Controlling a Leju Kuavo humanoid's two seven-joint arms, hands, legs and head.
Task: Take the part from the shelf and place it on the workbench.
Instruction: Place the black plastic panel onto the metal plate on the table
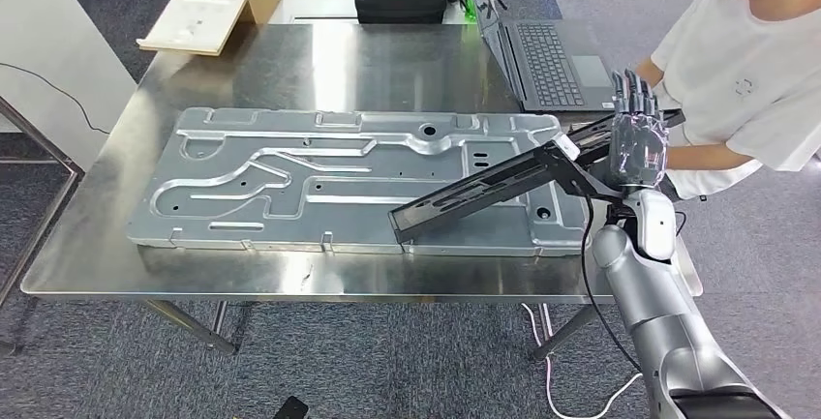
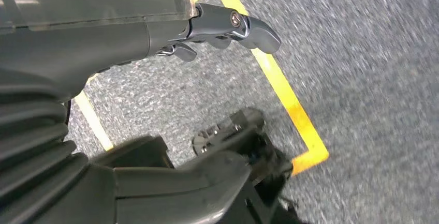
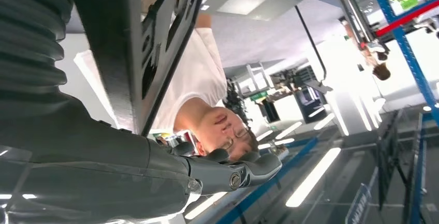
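the right hand [image 1: 637, 138] is open, with the black part [image 1: 489, 190], a long flat bracket-like piece, resting against it and one end raised near the table's right edge while the far end dips low and seems to rest on, or just above, the large stamped metal panel [image 1: 290, 182] lying on the steel workbench [image 1: 87, 254]. the tilt reads as a lowering posture: the low end goes down first so the rest can be laid flat, and the part runs on past the open hand, which stays off the bench. the fingers [image 1: 634, 100] stand upright behind the raised end, and in the right wrist view the part [image 3: 140, 43] runs close along the hand, with the thumb [image 3: 243, 169] beside it.

the left hand [image 2: 217, 27] hangs by the robot's side over grey carpet with a yellow floor line [image 2: 290, 105]; it holds nothing, its fingers loosely curled but apart (it has no role in this step, by my reading).

the part is dark and matt, slim, with slots and cut-outs along its length and a bent lip at the low end. it looks rigid and light enough for one hand. a person in a white shirt [image 1: 736, 71] sits just beyond the raised end, by a laptop [image 1: 542, 61], so clearance there is tight.
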